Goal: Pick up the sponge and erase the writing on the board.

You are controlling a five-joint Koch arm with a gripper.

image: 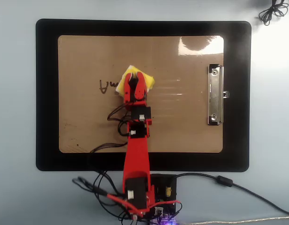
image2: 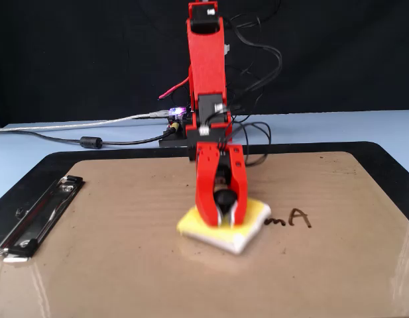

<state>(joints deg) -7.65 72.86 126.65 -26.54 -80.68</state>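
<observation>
Pressing the sponge [image2: 225,224] flat on the board [image2: 111,252], the gripper [image2: 222,211] has its jaws clamped on its black knob, covering part of the writing [image2: 293,218].

The red arm [image2: 205,66] reaches forward and angles downward. Its pincer [image2: 223,215] points down, jaws clamped on a black knob [image2: 223,198].
</observation>
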